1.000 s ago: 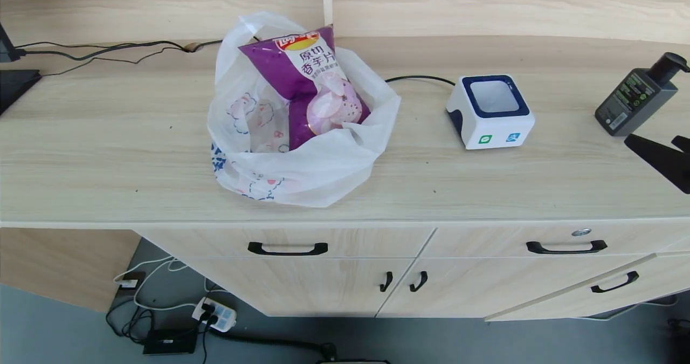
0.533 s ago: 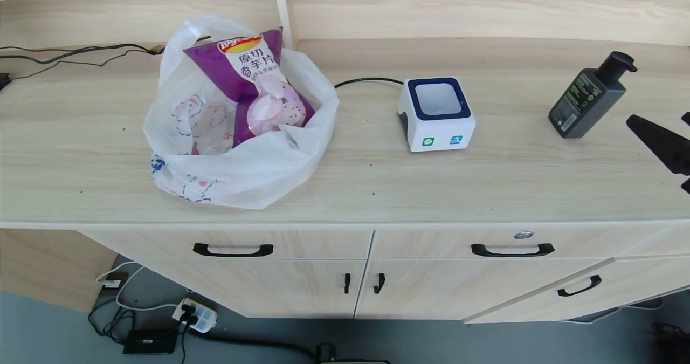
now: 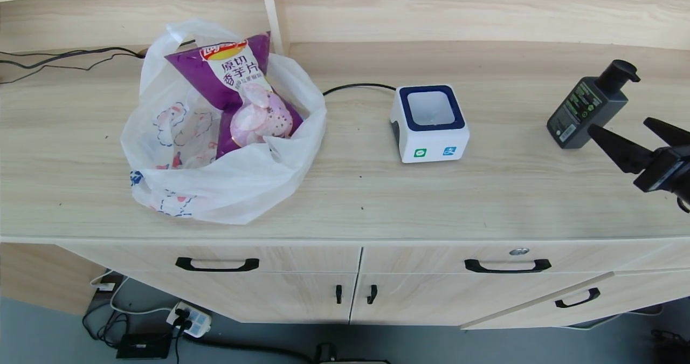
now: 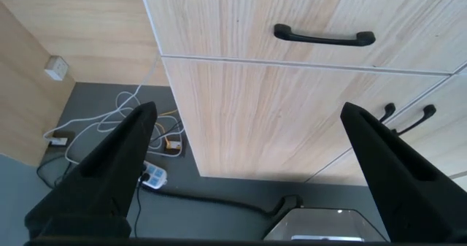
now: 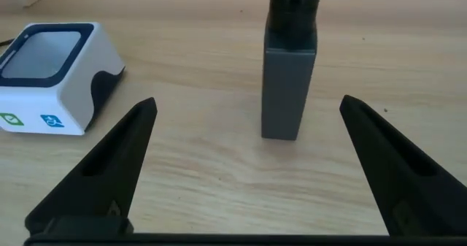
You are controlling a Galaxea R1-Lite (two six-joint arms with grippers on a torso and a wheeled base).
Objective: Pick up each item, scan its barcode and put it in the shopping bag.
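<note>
A white plastic shopping bag (image 3: pixel 226 175) sits on the left of the wooden counter with a purple chip bag (image 3: pixel 237 91) standing in it. A white and blue barcode scanner (image 3: pixel 429 123) (image 5: pixel 51 78) rests mid-counter, its cable running back. A dark grey pump bottle (image 3: pixel 587 105) (image 5: pixel 290 78) stands at the far right. My right gripper (image 3: pixel 630 132) (image 5: pixel 248 129) is open, hovering just in front of the bottle with nothing between its fingers. My left gripper (image 4: pixel 248 136) is open, down below the counter, facing the cabinet drawers.
The counter (image 3: pixel 377 197) has a raised back ledge (image 3: pixel 431 13) with a vertical divider. Black cables (image 3: pixel 64 59) lie at the back left. Drawers with black handles (image 3: pixel 216 265) (image 4: pixel 325 36) are below; a power strip (image 3: pixel 188 321) and wires lie on the floor.
The whole head view has shifted, so the camera moved rightward. My right gripper has come further into view and closer to the pump bottle.
</note>
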